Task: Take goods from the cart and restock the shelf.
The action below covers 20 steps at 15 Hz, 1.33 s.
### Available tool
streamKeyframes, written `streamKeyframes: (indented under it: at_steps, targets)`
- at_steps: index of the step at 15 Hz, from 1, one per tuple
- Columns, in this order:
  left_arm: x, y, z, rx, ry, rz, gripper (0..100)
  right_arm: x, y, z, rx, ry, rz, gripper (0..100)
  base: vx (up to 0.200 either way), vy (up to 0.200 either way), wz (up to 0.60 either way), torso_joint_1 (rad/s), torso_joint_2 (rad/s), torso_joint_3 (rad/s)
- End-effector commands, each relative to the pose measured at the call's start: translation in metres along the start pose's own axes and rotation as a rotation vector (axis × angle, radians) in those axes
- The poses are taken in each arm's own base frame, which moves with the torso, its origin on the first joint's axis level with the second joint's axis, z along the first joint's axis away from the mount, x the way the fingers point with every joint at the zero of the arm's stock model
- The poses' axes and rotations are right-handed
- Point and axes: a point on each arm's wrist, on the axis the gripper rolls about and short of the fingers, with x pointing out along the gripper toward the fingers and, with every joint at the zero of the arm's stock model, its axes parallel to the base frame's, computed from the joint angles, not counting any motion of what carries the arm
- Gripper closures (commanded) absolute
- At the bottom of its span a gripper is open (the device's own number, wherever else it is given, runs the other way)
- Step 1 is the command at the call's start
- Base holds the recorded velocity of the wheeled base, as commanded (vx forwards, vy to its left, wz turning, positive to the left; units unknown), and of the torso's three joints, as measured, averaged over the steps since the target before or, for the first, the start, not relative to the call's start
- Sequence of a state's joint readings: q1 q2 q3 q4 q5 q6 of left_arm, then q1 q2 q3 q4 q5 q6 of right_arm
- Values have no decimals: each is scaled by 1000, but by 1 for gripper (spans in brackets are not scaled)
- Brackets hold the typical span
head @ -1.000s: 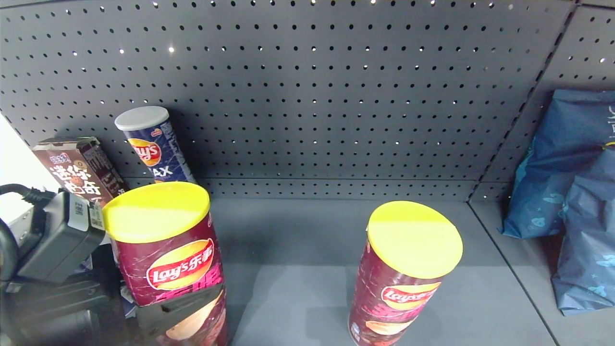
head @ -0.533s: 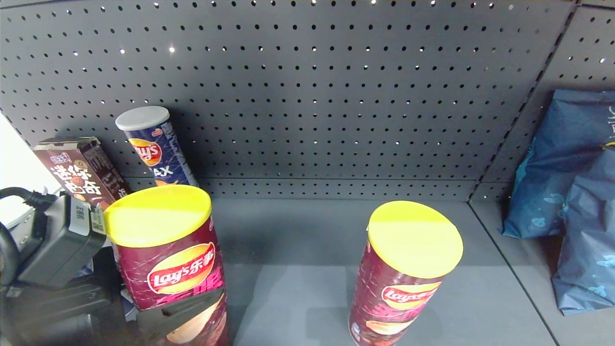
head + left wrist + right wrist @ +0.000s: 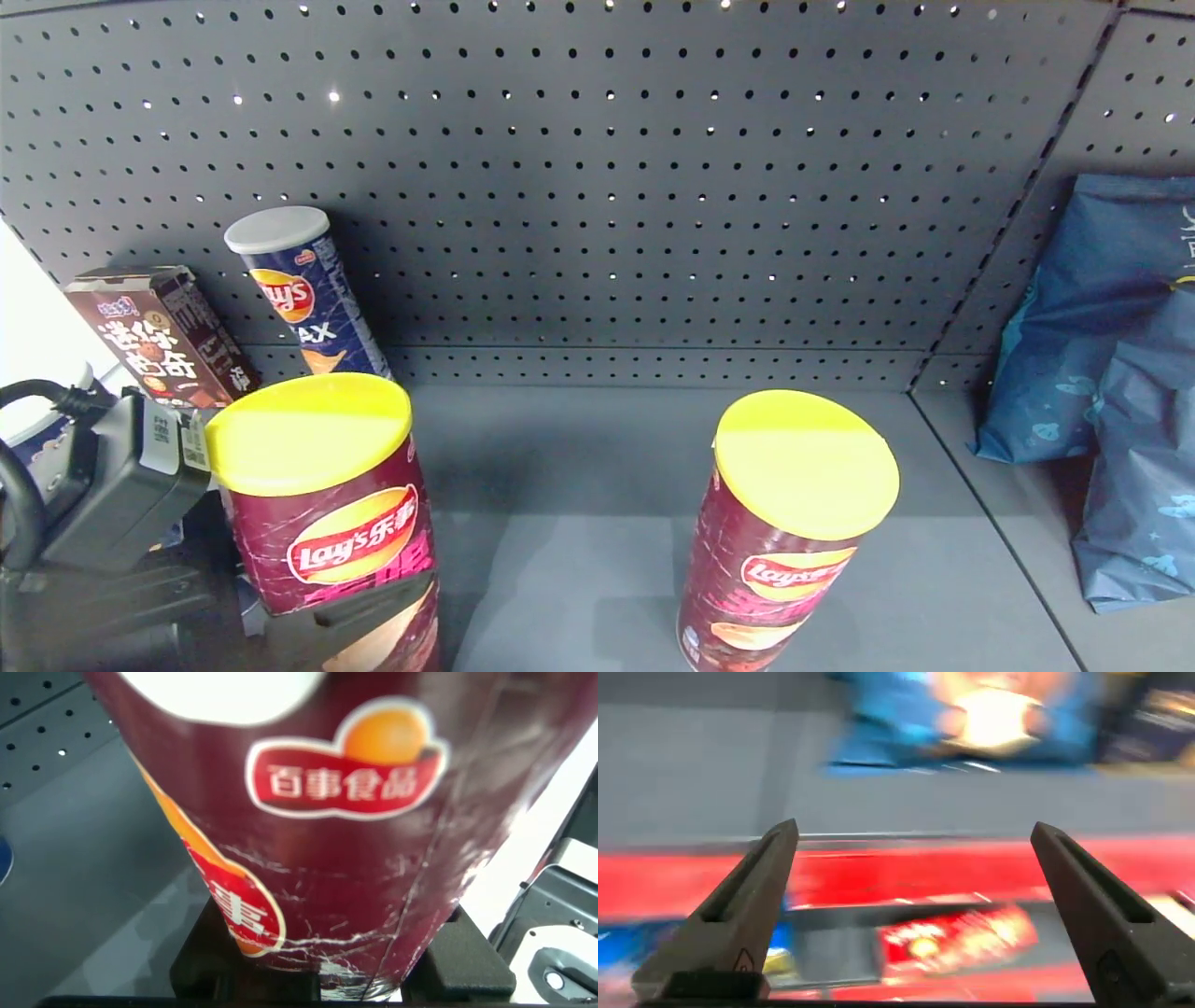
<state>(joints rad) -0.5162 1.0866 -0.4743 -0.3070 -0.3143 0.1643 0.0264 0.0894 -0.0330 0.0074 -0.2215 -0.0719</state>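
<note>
Held crisp can lowered slightly, at shelf front-left corner; base contact cannot be told. Left gripper clamped on lower body. Judged light, stiff cardboard tube, slick wrap, crushable; grip mid-body. Right gripper spread, empty.

Pretty well lit overall tbh. Light comes from above and in front: a shade line cuts across both yellow lids, and the shelf floor is dark at the rear, paler up front. Bright pinpricks poke through the pegboard. Chip cans lean outward, wide-angle warp. Up close, the held chip can has a printed white patch on top.
</note>
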Motion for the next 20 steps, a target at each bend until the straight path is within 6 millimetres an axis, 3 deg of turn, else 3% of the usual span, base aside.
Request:
streamKeyframes:
  at_steps: [1,3,6,7,9,17,20]
  targets:
    - [-6,-3,-7,-2,6,0,100,1,2,0,27,26,-118,0,0,0,0,0,0,0]
    - [-8,-3,-7,0,-4,4,100,1,4,0,5,23,-24,0,0,0,0,0,0,0]
    - [-9,-3,-5,4,-13,3,100,-2,9,-2,-19,-27,317,0,0,0,0,0,0,0]
    - [-8,-3,-5,3,-12,2,100,-4,8,-2,-4,-52,332,0,0,0,0,0,0,0]
    - [-8,-3,-2,7,-22,3,100,-2,5,-10,107,-19,138,0,0,0,0,0,0,0]
    - [-9,1,18,22,-75,22,100,-4,5,-11,69,-57,155,0,0,0,0,0,0,0]
    - [1,7,28,28,-76,29,100,-4,5,-10,69,-56,155,0,0,0,0,0,0,0]
